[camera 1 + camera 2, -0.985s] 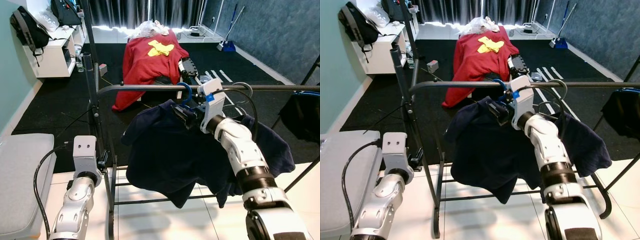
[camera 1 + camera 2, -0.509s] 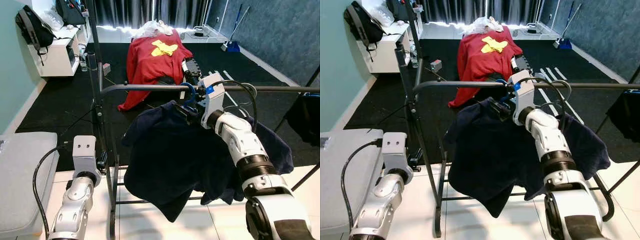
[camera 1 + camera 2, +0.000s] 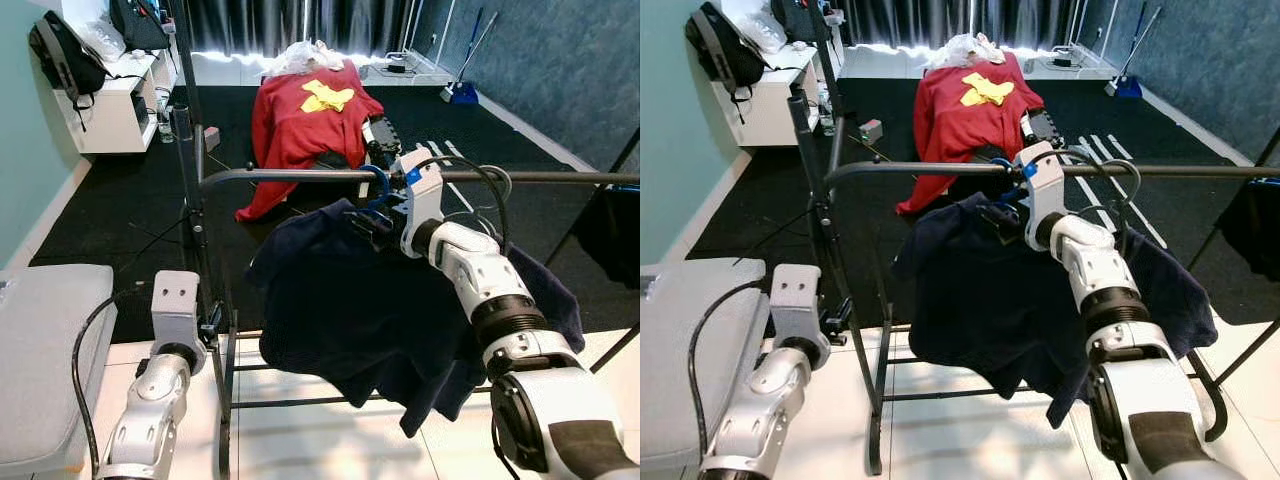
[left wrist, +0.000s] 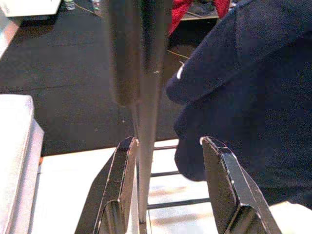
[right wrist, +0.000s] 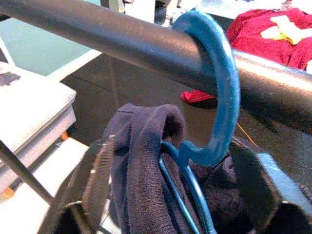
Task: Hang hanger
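Observation:
A blue hanger carries a navy garment. Its hook sits over the black rail of the clothes rack, shown close up in the right wrist view. My right gripper is just under the rail, open around the hanger's neck and the bunched collar. The garment drapes down in front of the rack and beneath my right forearm. My left gripper is low on the left, open, with one finger on each side of the rack's upright post.
The rack's post rises on my left. A grey cushioned seat lies at the near left. A red garment is spread on the dark carpet beyond. Another dark garment hangs at the right. A white shelf stands far left.
The hook has stayed at the rail while my right arm stretched further forward. The garment's lower hem has swung to the right. The camera has shifted slightly.

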